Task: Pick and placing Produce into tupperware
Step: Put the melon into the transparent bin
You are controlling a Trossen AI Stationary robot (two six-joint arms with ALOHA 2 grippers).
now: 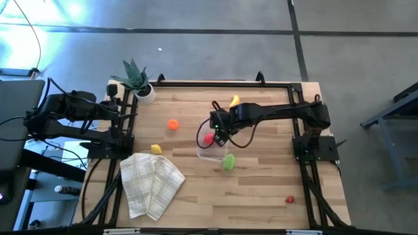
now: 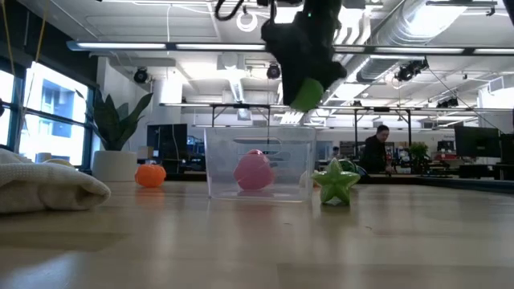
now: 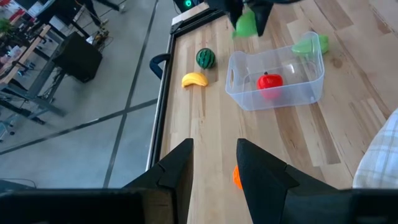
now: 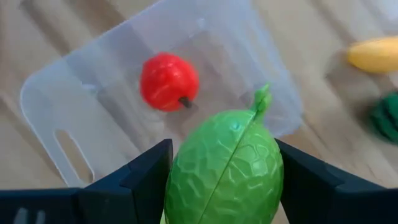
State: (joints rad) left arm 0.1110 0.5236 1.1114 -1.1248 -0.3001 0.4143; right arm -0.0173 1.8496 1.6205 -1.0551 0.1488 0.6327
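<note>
A: Right hand (image 4: 221, 171) is above the clear tub (image 1: 210, 151) near the middle of the bench (image 1: 261, 189), clamped on a bumpy light green fruit (image 4: 224, 168) with a small stem.

B: Is it in the tub yet?

A: No, the low view has it held in the air above the tub's rim, clear of the walls.

B: And what's inside?

A: One red fruit (image 4: 168, 81) with a dark stem, lying on the tub floor. Nothing else shows in there.

B: The rest of the produce?

A: A light green star-shaped piece (image 1: 228, 162) sits on the bench just outside the tub, on the side toward the near edge. A yellow banana (image 1: 234, 100) and a dark striped green one (image 3: 206, 58) are by the far edge, an orange one (image 1: 172, 124) and a yellow one (image 1: 156, 149) lie toward the left side, and a small red one (image 1: 289, 200) sits near the front right corner.

B: Left hand?

A: Left hand (image 3: 214, 168) waits off the bench's left edge, fingers apart, holding nothing
</note>
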